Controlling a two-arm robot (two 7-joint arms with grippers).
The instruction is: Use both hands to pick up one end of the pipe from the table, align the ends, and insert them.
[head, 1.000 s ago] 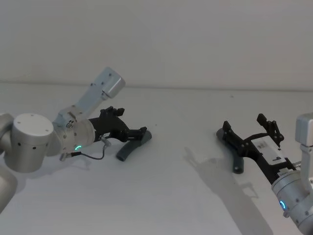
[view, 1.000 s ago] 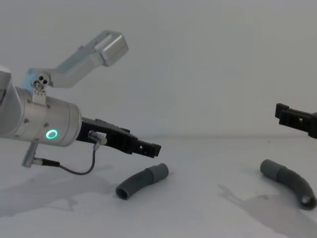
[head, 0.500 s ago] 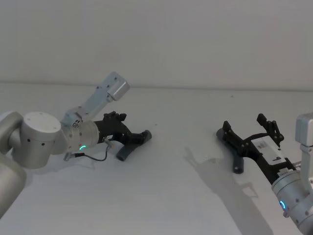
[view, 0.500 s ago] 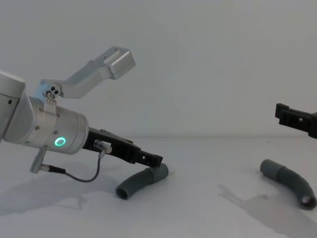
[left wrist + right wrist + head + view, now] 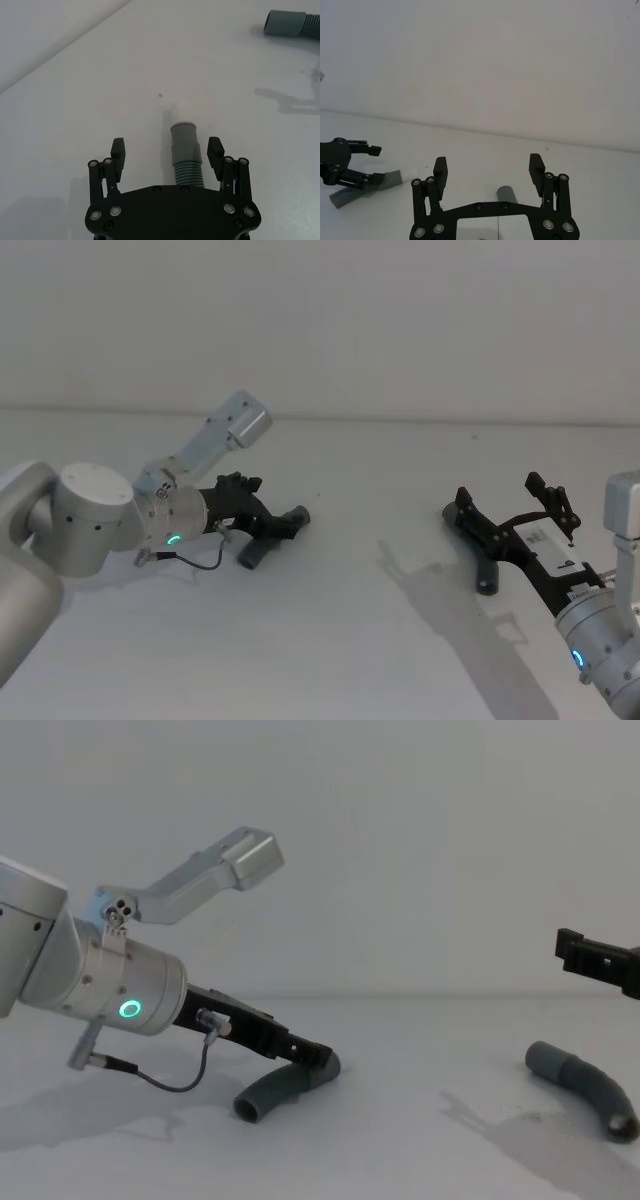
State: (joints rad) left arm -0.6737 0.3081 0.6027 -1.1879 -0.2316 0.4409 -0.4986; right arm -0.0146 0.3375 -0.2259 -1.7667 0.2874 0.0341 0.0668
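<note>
Left claw [image 5: 166,145] gapes wide, straddling the pipe [image 5: 186,150] without contact.

We see our left gripper [image 5: 166,150] low over the white table [image 5: 75,100], its two black fingers [image 5: 117,152] spread wide with one pipe piece [image 5: 186,155] lying lengthwise between them, closer to one finger than the other and with bare table on each side of it. Its ribbed stretch [image 5: 189,174] runs back under the gripper body, and the smooth grey cuff [image 5: 184,141] and narrower white stub [image 5: 183,111] point away from us. Well beyond it we find the second pipe piece [image 5: 292,24], open cuff facing us, and a small dark speck [image 5: 160,95] on the table.
</note>
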